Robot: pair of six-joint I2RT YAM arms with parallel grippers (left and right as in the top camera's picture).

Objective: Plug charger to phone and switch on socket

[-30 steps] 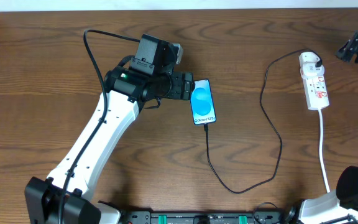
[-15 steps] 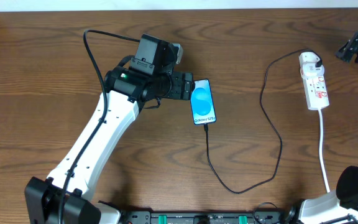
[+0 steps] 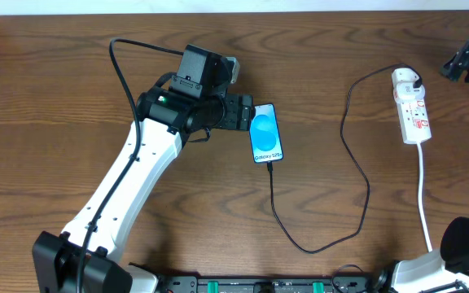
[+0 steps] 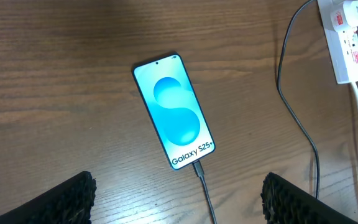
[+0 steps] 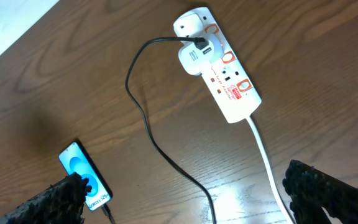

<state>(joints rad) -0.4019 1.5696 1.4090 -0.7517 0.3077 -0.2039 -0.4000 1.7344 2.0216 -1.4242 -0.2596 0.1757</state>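
Left gripper [image 3: 241,113]: jaws wide apart, holding nothing, parked just beside the phone [image 3: 266,133] at its far-left corner. The arm reaches diagonally up from the lower left. Phone lies flat, screen up, near table [image 3: 55,98] centre, long axis near-to-far with a slight tilt. Charger [image 3: 271,195] tip looks seated in the phone's near edge in the left wrist view. The cable loops toward the base, then runs up to the white plug [image 3: 406,79] at the socket's [image 3: 414,114] far end. So I'd call the plug-in step done and the switch what's left. Socket sits well to the right, long axis also near-to-far, with the white cord [image 3: 423,195] leaving its near end. Red-marked switches [image 5: 228,58] sit along that axis; whether they're on or off is too small to tell. Right gripper [image 3: 465,62] is clearly the nearer one, just right of and beyond the socket's far end, pads apart, empty. You'd come in leftward and slightly back toward the base, then down onto a switch; leave the left arm where it is
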